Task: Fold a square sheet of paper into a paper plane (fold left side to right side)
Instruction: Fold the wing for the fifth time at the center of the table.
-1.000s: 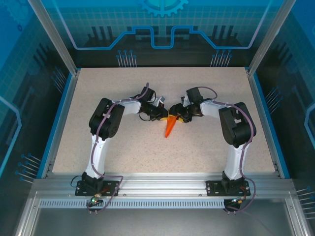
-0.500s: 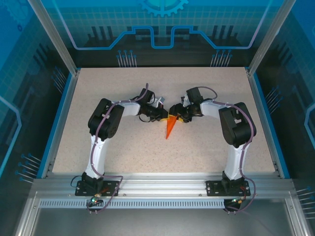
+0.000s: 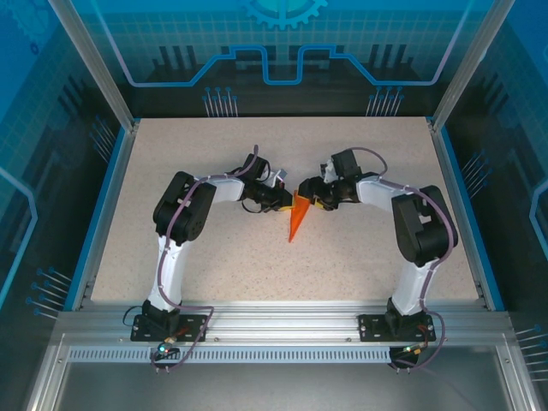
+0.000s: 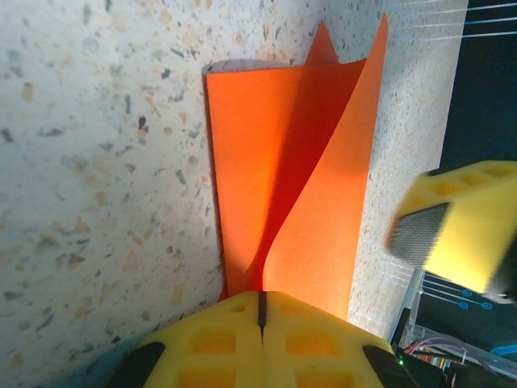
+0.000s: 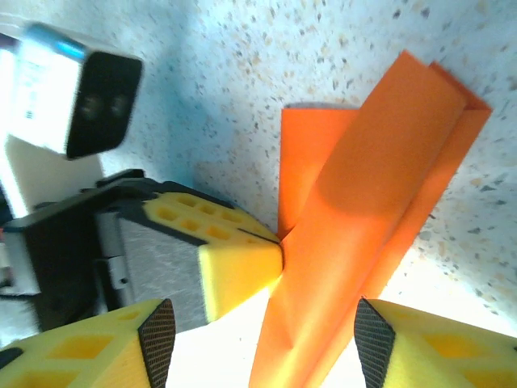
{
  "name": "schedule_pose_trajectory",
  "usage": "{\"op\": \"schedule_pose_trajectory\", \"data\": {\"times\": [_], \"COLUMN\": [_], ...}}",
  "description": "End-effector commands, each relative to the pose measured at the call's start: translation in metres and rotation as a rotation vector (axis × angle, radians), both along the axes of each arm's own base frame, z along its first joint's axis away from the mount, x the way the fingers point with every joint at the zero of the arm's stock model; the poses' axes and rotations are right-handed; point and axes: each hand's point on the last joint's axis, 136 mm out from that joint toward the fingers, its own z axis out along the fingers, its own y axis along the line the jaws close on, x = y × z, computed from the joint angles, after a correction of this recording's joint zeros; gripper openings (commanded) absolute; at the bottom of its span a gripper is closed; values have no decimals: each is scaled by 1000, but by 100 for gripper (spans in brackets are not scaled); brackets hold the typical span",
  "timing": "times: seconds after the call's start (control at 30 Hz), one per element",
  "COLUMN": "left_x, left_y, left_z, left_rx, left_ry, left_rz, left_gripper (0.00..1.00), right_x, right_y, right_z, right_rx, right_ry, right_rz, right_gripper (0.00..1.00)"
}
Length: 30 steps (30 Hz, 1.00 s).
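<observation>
The left gripper [image 4: 261, 305] is pinching the paper plane [image 4: 283, 178] at its wide end. The right gripper [image 5: 262, 346], fingers spread, is straddling it, likely needing to crease the raised flap.

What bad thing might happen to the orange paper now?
The left fingers pinch only the edge of the paper, so a tug might slip or tear it. Its flaps stand apart, and the right fingers sit open on both sides; closing crooked may press a wrong crease.
</observation>
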Motion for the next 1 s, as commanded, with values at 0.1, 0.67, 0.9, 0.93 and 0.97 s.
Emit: {"op": "schedule_pose_trajectory", "data": {"times": [0.1,0.67,0.9,0.93,0.97], "left_x": [-16,-17,-17,-17,-17], "left_y": [2,8,10,10,10], "left_z": [-25,-27,-28,-27,-28], "left_rx": [69,113,124,127,130], "left_ry": [68,62,61,59,59], "left_rz": [-12,0,0,2,2], "left_gripper": [3,3,3,2,3], "right_x": [-8,0,-3,-4,-4], "right_y": [-7,12,10,10,10], "right_z": [10,-23,-35,-37,-38], "right_rx": [10,15,-8,-12,-14], "right_ry": [-32,30,59,63,65], "right_rz": [8,42,44,42,42], "right_gripper": [42,5,5,5,5]}}
